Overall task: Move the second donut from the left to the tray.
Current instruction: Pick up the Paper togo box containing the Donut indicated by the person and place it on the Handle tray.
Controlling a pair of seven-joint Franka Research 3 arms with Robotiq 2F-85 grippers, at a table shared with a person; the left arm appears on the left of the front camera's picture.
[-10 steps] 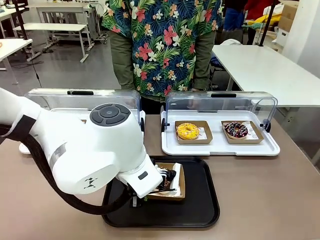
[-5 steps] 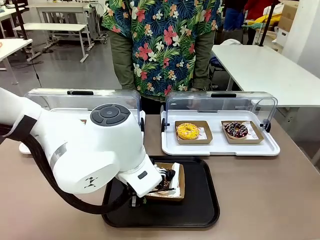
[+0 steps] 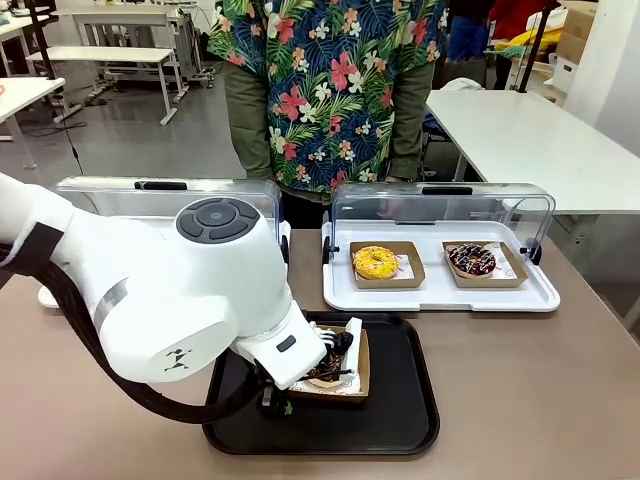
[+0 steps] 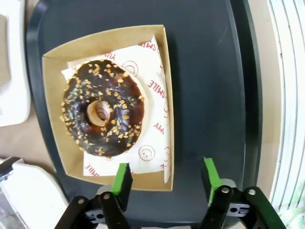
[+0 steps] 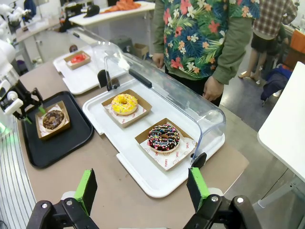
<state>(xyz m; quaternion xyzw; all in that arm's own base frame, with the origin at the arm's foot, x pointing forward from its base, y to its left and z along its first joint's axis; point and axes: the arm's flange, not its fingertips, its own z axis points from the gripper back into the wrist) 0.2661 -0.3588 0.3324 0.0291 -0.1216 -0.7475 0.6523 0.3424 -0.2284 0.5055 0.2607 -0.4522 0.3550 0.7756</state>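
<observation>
The second donut from the left [image 4: 102, 114], chocolate-brown with light speckles, lies in its square cardboard holder [image 4: 57, 157] on the black tray [image 4: 205, 71]. My left gripper [image 4: 166, 177] hovers open over the holder's near edge. One green pad sits above the cardboard rim and the other above bare tray, and neither grips anything. In the front view the left arm's wrist covers part of the donut [image 3: 328, 368] on the tray [image 3: 400, 415]. My right gripper [image 5: 142, 190] stands open above the table's edge with nothing between its fingers.
A white tray with a raised clear lid [image 3: 440, 290] holds a yellow donut [image 3: 375, 262] and a dark sprinkled donut [image 3: 471, 259]. Another lidded white tray [image 5: 81, 71] holds a red-glazed donut [image 5: 77, 58]. A person in a flowered shirt [image 3: 330, 90] stands at the far side.
My left gripper has opened and let go of the cardboard holder, which now rests on the tray. The left arm has lifted slightly.
</observation>
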